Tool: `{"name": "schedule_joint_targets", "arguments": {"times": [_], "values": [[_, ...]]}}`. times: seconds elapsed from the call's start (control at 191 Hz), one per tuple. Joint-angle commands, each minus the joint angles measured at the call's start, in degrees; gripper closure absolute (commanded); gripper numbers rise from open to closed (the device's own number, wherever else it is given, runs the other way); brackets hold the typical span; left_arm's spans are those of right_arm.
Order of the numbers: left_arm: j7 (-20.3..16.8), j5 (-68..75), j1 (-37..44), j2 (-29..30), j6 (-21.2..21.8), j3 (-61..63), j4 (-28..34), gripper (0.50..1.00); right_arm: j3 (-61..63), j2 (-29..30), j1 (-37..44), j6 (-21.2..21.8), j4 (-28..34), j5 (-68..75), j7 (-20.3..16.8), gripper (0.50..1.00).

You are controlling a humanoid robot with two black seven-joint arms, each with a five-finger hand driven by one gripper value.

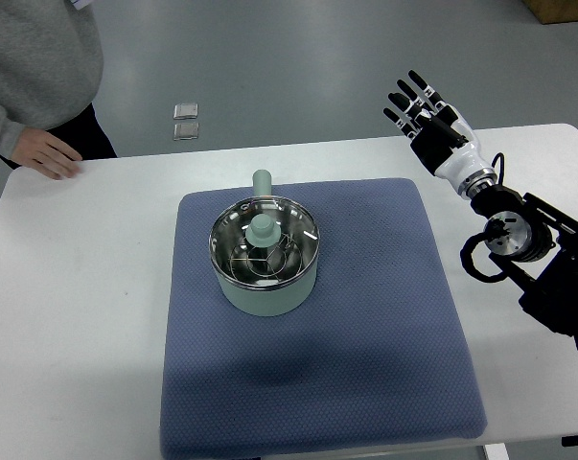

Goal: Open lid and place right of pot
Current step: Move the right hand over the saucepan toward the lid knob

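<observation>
— Pot (265, 273)?
— Pale green, upright on the blue mat (384, 316), left of the mat's middle. Stub handle pointing away toward the far table edge.
— Lid (265, 247)?
— Glass, seated on the pot rim, green knob (263, 228) at its centre. Not lifted.
— Right hand (427, 110)?
— Up at the far right of the table (78, 316), well apart from the pot. Black fingers (405, 96) stretched out straight and slightly fanned, pointing away, gripping nothing. Arm coming in from the right edge, past the mat's right side.
— Right of the pot?
— Bare mat.
— Left arm?
— Out of view.
— Anyone else?
— A person in a grey sleeve at the top left, one hand (45, 153) resting on the table edge, far from the mat.
— Beyond the table?
— Two small square things (185, 121) on the grey floor.
</observation>
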Motion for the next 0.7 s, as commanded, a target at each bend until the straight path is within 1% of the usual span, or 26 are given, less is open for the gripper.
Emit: {"name": "schedule_joint_targets", "arguments": {"times": [0.0,0.236,0.382,0.445,0.497,0.56,0.66,0.696], "values": [[0.0,0.0,0.1,0.0,-0.1,0.0,0.0,0.5,0.0,0.1,-0.1,0.0,0.3,0.0,0.0,0.57],[0.0,-0.1,0.0,0.0,0.3,0.0,0.0,0.5,-0.6,0.0,0.2,0.0,0.4,-0.1,0.0,0.57],[0.0,0.0,0.0,0.0,0.0,0.0,0.0,0.5,-2.1,-0.5,1.7,0.0,0.5,-5.4,-0.1,0.57],[0.0,0.0,0.0,0.0,-0.1,0.0,-0.1,0.5,-4.0,-1.1,3.3,0.3,1.3,-11.1,-0.3,0.572],[0.0,0.0,0.0,0.0,-0.1,0.0,-0.2,0.5,-6.7,-2.1,5.0,0.8,2.4,-17.6,-1.1,0.57],[0.0,0.0,-0.1,0.0,-0.1,0.1,-0.5,0.5,-10.5,-4.3,7.6,2.4,3.9,-27.2,-1.8,0.57],[0.0,0.0,-0.1,0.0,-0.1,0.1,-0.7,0.5,-17.2,-7.8,14.1,6.8,6.8,-44.1,-3.0,0.57],[0.0,0.0,-0.1,0.0,-0.1,0.1,-0.8,0.5,-18.3,-8.5,15.7,7.6,7.0,-46.8,-3.4,0.57]]}}
